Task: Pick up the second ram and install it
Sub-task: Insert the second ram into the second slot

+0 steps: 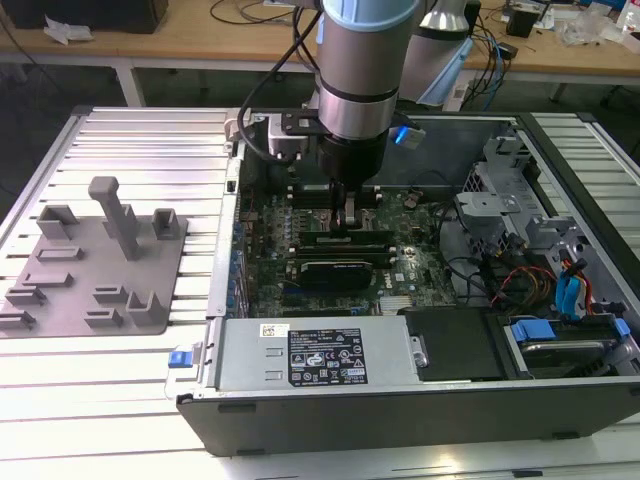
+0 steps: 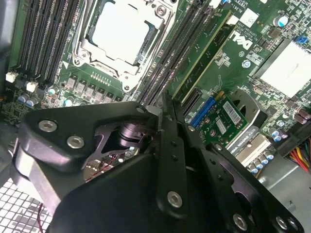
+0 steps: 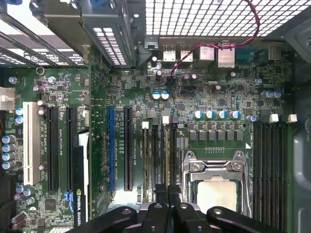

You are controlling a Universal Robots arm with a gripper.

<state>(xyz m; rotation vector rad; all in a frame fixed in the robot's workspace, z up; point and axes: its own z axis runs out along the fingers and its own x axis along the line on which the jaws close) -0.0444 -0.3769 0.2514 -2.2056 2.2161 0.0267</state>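
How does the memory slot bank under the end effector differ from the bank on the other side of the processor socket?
The near bank holds a green memory stick standing in a slot; the far bank looks empty. The end effector hangs over the near bank, while the far bank lies uncovered. Both are rows of long black slots running parallel beside the processor socket.

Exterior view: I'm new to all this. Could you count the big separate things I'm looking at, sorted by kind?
Robot arm: 1
Open computer case: 1
Grey fixture plate: 1
Slatted metal table: 1
Total: 4
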